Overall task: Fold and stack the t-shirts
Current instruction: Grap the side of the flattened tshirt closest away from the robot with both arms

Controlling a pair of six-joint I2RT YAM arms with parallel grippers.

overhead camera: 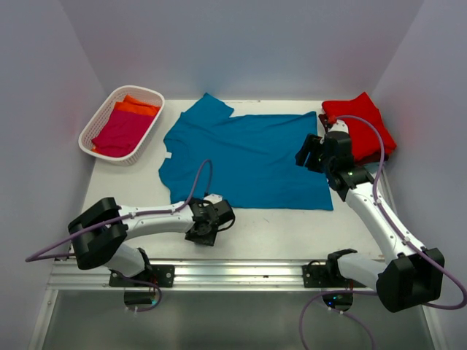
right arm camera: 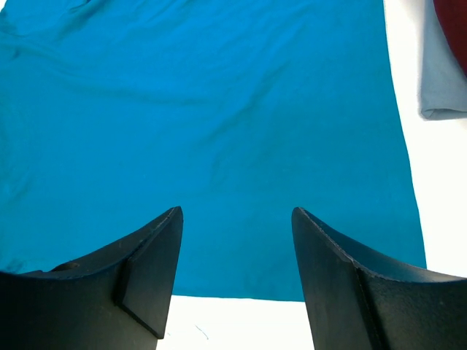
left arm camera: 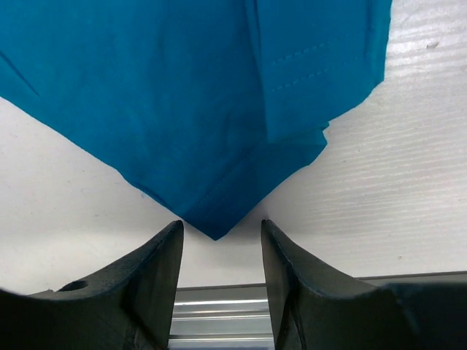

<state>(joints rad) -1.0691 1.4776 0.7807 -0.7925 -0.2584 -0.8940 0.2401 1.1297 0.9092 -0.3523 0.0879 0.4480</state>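
Observation:
The teal blue t-shirt [overhead camera: 248, 157] lies spread flat mid-table, its collar toward the left. My left gripper [overhead camera: 206, 226] is open at the shirt's near-left edge. In the left wrist view a pointed corner of the shirt [left arm camera: 190, 95] lies just ahead of the left gripper [left arm camera: 221, 230], not pinched. My right gripper [overhead camera: 306, 157] is open above the shirt's right hem. In the right wrist view the right gripper [right arm camera: 237, 215] hovers over the flat cloth [right arm camera: 204, 109] near its edge. A folded red t-shirt [overhead camera: 361, 124] tops a pile at the back right.
A white lattice basket [overhead camera: 98, 124] at the back left holds a magenta shirt [overhead camera: 120, 133] and an orange shirt [overhead camera: 137, 107]. Light blue cloth [right arm camera: 441, 87] and a maroon edge [right arm camera: 454, 22] of the right pile show beside the hem. A metal rail [overhead camera: 233, 273] runs along the near edge.

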